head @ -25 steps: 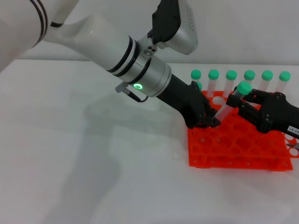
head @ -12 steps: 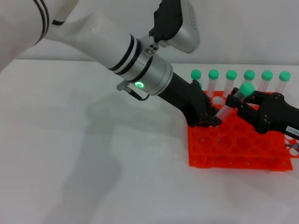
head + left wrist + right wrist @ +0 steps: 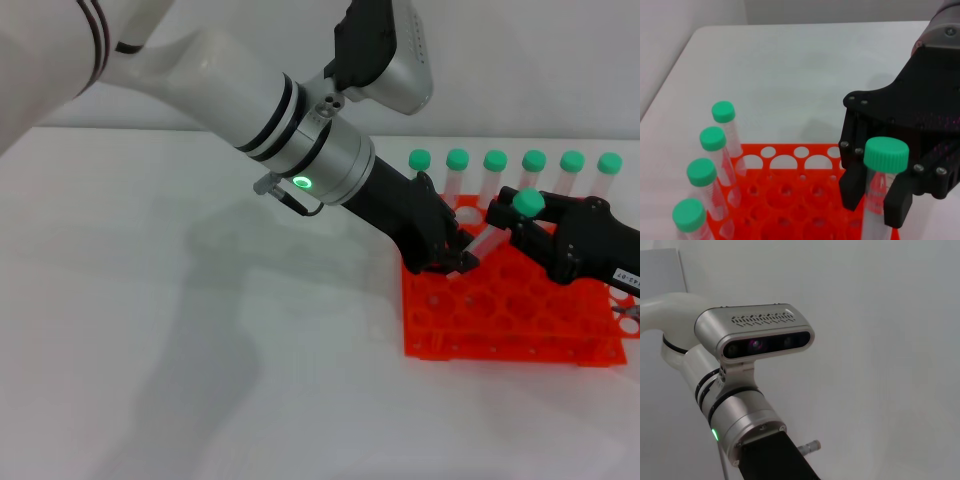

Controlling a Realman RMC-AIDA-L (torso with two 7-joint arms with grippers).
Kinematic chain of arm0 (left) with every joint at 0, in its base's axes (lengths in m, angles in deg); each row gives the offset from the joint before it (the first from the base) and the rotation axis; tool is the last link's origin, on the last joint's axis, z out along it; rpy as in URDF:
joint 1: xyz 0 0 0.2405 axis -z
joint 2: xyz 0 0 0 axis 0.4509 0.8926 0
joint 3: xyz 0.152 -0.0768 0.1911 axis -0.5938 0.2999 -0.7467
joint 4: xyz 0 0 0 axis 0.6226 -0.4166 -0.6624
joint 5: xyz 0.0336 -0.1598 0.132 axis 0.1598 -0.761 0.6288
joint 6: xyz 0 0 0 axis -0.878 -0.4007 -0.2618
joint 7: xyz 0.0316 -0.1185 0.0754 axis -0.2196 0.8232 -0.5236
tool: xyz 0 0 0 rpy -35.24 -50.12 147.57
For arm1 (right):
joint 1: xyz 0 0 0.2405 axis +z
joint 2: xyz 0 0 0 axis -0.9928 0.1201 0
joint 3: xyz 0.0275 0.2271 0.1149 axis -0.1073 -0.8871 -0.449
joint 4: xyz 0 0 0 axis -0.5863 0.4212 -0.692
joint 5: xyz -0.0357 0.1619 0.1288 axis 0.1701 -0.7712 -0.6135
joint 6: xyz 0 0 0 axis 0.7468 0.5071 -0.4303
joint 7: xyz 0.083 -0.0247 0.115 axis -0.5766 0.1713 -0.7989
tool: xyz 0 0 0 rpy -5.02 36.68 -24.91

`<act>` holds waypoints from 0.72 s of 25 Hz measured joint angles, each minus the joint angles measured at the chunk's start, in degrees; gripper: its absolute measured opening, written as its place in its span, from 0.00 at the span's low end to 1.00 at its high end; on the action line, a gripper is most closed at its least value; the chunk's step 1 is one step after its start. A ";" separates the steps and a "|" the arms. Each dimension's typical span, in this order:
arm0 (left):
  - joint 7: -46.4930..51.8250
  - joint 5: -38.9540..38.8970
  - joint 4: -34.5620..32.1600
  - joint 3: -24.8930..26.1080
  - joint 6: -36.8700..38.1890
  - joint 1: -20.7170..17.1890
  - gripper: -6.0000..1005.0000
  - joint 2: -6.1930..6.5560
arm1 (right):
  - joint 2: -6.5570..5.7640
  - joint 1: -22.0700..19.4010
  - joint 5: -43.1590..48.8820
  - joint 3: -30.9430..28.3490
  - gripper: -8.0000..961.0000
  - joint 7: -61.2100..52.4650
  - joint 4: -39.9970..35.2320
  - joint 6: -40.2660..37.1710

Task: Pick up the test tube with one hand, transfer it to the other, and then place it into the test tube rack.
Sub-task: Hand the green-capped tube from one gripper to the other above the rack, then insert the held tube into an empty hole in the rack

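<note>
The test tube (image 3: 490, 240), clear with a green cap, hangs tilted above the orange test tube rack (image 3: 520, 325). My left gripper (image 3: 455, 262), black on the white-and-silver arm with the green ring, is shut on the tube's lower end. My right gripper (image 3: 518, 222), blocky and black, is shut on the tube just below the cap. In the left wrist view the right gripper (image 3: 875, 205) has its fingers (image 3: 854, 189) on both sides of the tube (image 3: 879, 187), over the rack (image 3: 785, 197).
Several other green-capped tubes (image 3: 495, 165) stand in the rack's back row; they also show in the left wrist view (image 3: 705, 167). The rack sits at the right of the white table (image 3: 200, 330). The right wrist view shows only the left arm's wrist (image 3: 740, 425).
The tube has tilted further, its cap moving down and to the right toward the right gripper. The left gripper has shifted slightly right with the tube's lower end.
</note>
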 joint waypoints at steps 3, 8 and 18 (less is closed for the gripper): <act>0.13 -0.07 0.42 0.00 0.02 -0.08 0.24 0.01 | -0.10 -0.10 -0.01 -0.17 0.22 0.00 0.00 0.00; 0.37 -1.27 3.41 0.00 1.03 -1.18 0.25 0.14 | -0.36 -0.34 -0.32 -0.52 0.22 0.05 -0.19 0.05; -0.36 -10.10 12.27 0.00 8.61 -7.55 0.33 0.18 | -0.51 0.43 -0.27 -0.53 0.22 -0.09 -4.05 3.14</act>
